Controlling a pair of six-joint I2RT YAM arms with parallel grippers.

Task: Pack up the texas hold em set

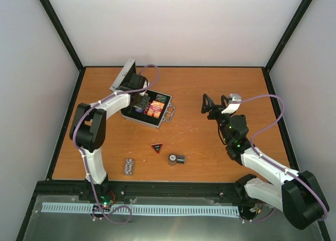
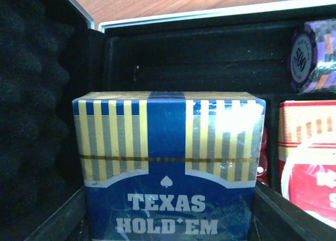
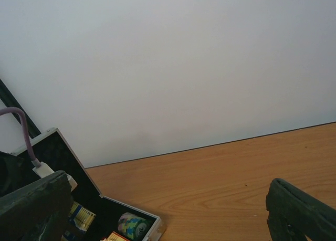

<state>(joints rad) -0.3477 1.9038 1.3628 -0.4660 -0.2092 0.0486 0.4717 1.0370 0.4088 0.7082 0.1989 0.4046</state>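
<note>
My left gripper [image 1: 140, 100] reaches down into the small silver aluminium case with black lining [image 1: 140, 118], which sits open at upper left of centre on the wooden desk [image 1: 220, 146]. Its lid [image 1: 122, 75] stands raised toward the upper left and its metal handle [image 1: 170, 112] points right.

In the left wrist view, the blue-and-yellow striped card box marked TEXAS HOLD'EM [image 2: 168, 167] fills the lower middle of the frame, low in the case. A red card box [image 2: 310, 157] lies just beside it on the right, and purple striped chips [image 2: 315, 57] sit at upper right. My left fingers show at its sides, and that gripper grips the blue box.

The printed face is turned toward my wrist camera with the lettering upright. Its lower end is cut off, so its long axis is unclear.

I judge the box light, stiff and slick under its glossy wrap. It is best pinched across its narrow sides.

My right gripper [image 1: 212, 105] hangs over bare desk at right of centre, spread wide and holding nothing.
</note>
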